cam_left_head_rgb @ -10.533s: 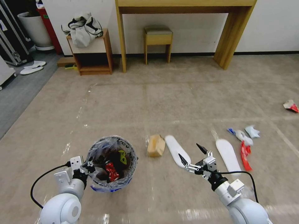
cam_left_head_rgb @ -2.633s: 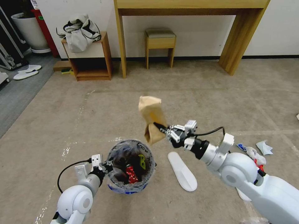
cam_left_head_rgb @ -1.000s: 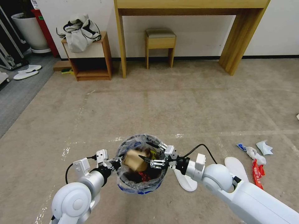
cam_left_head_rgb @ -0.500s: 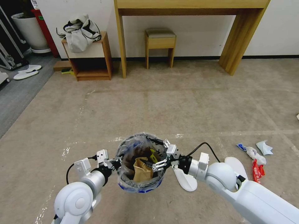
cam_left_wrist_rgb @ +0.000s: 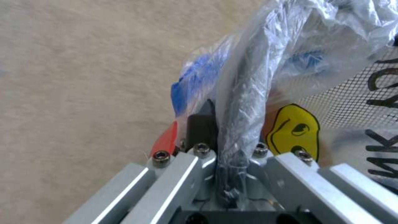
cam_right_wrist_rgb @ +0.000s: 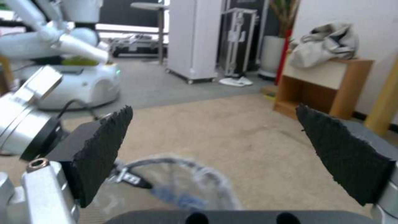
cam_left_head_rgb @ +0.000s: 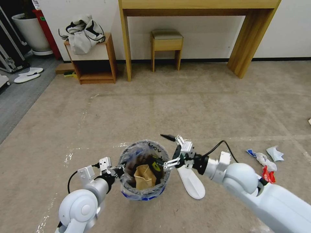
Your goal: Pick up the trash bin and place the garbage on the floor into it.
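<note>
Right tool [cam_left_head_rgb: 163, 150] hangs wide open with nothing in it, just above the rim of the small round mesh trash bin [cam_left_head_rgb: 144, 193] with its blue band and clear plastic liner; left tool [cam_left_head_rgb: 117, 169] is clamped tight on that bin's left rim. Crumpled brown paper bag [cam_left_head_rgb: 144, 177] sits inside the bin, flat white slipper [cam_left_head_rgb: 191, 181] on the floor just beside it
</note>
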You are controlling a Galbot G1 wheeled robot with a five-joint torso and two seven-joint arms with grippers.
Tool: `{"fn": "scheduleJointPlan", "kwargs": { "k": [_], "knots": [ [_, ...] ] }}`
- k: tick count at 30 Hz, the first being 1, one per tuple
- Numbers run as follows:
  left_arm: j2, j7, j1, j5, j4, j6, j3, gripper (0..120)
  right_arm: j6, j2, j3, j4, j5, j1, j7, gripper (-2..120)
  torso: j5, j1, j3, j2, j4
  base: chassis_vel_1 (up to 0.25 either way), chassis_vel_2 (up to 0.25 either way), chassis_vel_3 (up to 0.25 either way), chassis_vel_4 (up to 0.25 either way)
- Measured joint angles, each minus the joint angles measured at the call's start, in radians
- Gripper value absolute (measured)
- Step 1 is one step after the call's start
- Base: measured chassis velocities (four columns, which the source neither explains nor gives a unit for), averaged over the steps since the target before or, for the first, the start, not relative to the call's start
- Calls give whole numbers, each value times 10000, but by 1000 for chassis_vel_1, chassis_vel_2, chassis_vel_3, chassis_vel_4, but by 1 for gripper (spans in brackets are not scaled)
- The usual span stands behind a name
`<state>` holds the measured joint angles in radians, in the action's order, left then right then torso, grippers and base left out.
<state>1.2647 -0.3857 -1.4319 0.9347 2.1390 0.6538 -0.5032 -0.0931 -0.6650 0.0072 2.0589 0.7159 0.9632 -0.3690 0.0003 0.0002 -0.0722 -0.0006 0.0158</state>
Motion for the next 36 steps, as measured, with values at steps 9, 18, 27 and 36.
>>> {"fn": "scheduleJointPlan", "kwargs": {
  "k": [9, 18, 27, 36],
  "knots": [
    [49, 141, -72, -416, -315, -146, -473, 1, 98, 34, 1073, 1, 462, 457, 668, 100, -1, 0, 0, 0, 0, 0, 0, 0, 0],
    [126, 123, -197, -522, -302, -184, -779, 1, 488, -208, 2293, -597, 792, 1343, 1327, 100, 1, 1, 0, 0, 1, 0, 0, 0, 0],
    [41, 116, 88, -695, -549, -270, -1061, 1, 1563, -73, 1887, -1188, 995, 1378, 1906, 100, 2, 0, 0, 0, -2, 0, 0, 0, 0],
    [60, 123, 815, -812, -1098, -354, -1193, 1, 5790, 1543, 211, -1808, 2980, 577, 3838, 100, -2, 1, -1, -1, 1, 0, 0, 0, 0]
  ]
}}
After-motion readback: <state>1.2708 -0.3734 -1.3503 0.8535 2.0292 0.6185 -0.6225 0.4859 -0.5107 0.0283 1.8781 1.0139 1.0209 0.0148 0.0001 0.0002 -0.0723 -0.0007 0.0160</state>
